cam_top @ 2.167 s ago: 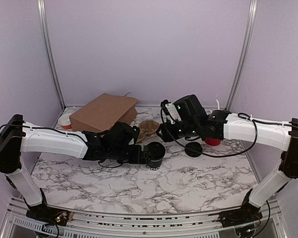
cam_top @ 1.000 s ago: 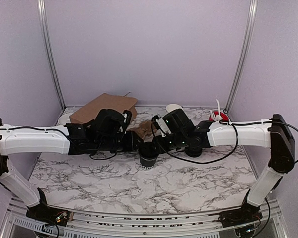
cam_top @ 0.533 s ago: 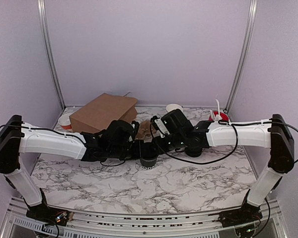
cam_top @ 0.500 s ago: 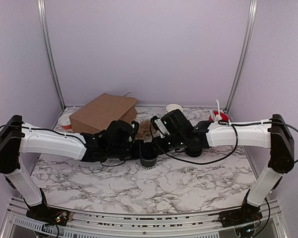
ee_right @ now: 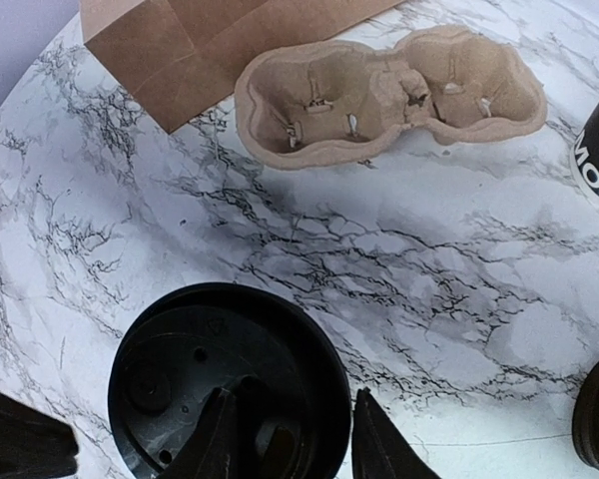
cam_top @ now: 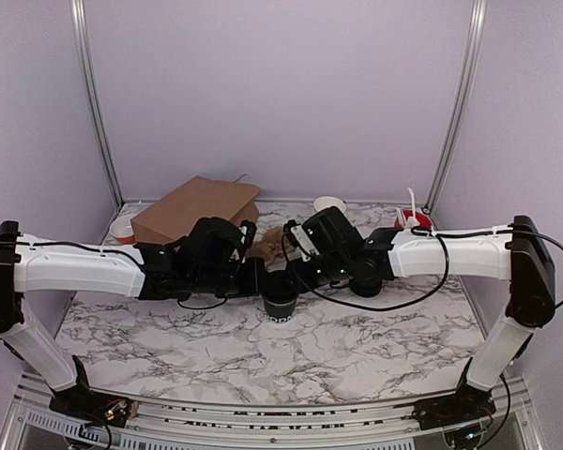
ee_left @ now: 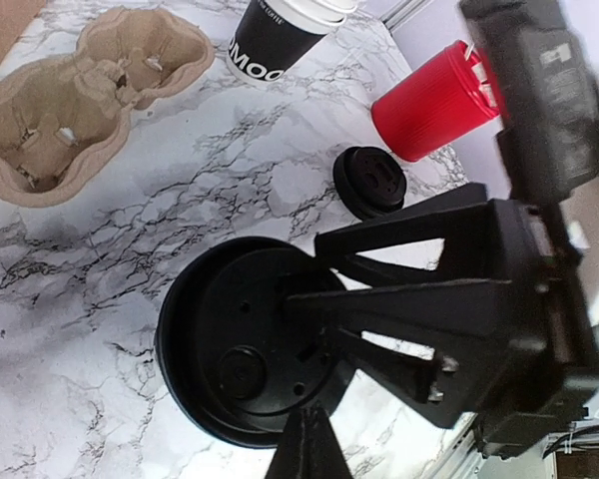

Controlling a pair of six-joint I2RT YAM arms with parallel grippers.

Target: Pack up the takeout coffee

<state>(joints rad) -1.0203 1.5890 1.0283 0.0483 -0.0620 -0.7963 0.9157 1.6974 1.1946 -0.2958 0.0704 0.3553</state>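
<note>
Takeout coffee [cam_top: 281, 301] upright on the marble table [cam_top: 357, 347], lid on, centre of the workspace, between the two wrists. Right gripper [ee_right: 292, 399] directly above the lid, jaws spread, one fingertip over the lid, the other just outside its rim; cannot tell if actually touching the lid. Left gripper [cam_top: 255, 278] just beside the cup on its left. Only one dark finger [ee_left: 304, 449] shows at the bottom edge of the left wrist view, but the jaws are shut, not gripping the cup wall. Cardboard cup carrier [ee_right: 389, 90] lying just behind the coffee, both wells vacant, not touching it. Brown paper bag [cam_top: 197, 211] flat at the back left, next to the carrier. Stack of black cups [ee_left: 275, 35] with white rims behind on the right. Red holder [ee_left: 434, 100] further right. Single black lid [ee_left: 371, 182] between the red holder and the coffee, apart from both.
</note>
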